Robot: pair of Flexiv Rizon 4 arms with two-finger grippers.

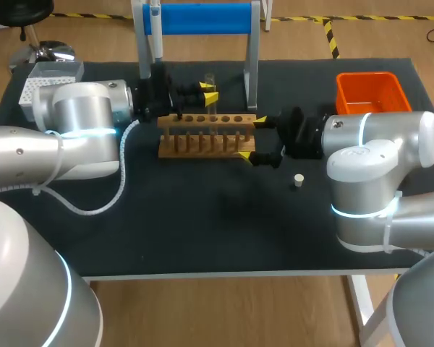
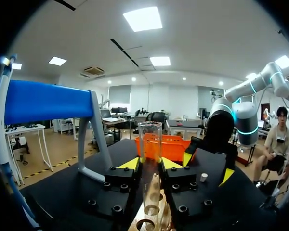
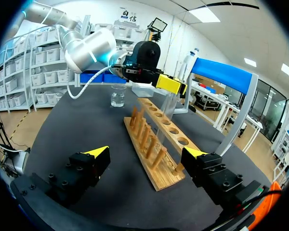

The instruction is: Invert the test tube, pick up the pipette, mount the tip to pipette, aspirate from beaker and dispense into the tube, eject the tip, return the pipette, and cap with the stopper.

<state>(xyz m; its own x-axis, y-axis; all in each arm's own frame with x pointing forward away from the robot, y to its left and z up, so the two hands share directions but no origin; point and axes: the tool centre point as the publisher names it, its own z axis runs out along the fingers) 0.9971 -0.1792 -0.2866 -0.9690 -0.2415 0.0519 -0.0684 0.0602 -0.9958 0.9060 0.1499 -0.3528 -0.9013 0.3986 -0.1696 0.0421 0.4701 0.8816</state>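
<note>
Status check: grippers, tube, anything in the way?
Left gripper opening around test tube, upright in rack. Right gripper open, astride rack end. Stopper loose, clear of rack.

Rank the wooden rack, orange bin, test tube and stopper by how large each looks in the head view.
1. wooden rack
2. orange bin, only a little smaller
3. test tube
4. stopper, clearly smallest

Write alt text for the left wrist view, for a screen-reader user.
The left gripper is opening around a clear test tube, upright with its open end up, in the wooden rack. Beyond on the black table: an orange bin, a small stopper and the right gripper, open; a blue-topped stand rises beside the left gripper.
</note>
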